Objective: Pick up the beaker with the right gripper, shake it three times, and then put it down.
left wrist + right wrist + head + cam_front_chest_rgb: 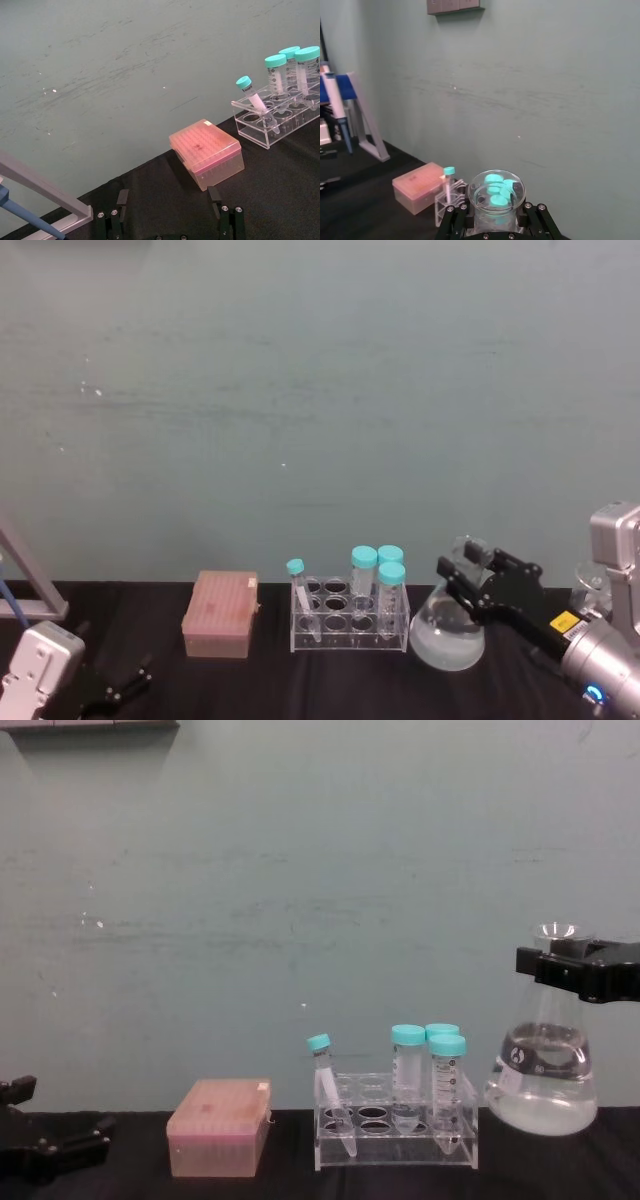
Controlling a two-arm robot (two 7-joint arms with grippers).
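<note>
Chest view: right gripper (560,965) clamped on beaker (541,1090) neck, held up just right of tube rack (395,1140), left gripper (168,200) parked open far left of rack; hard shaking could slosh liquid (540,1120) out or loosen the grip.

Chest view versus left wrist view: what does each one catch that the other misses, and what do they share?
Chest view, not the left wrist view: the beaker, holding clear liquid, with the right gripper shut on its neck.
Left wrist view, not the chest view: a pale stand with a blue pipette.
Both: the pink box, the rack with four teal-capped tubes, one of them leaning, and the left gripper, fingers open, low by the black table.
</note>
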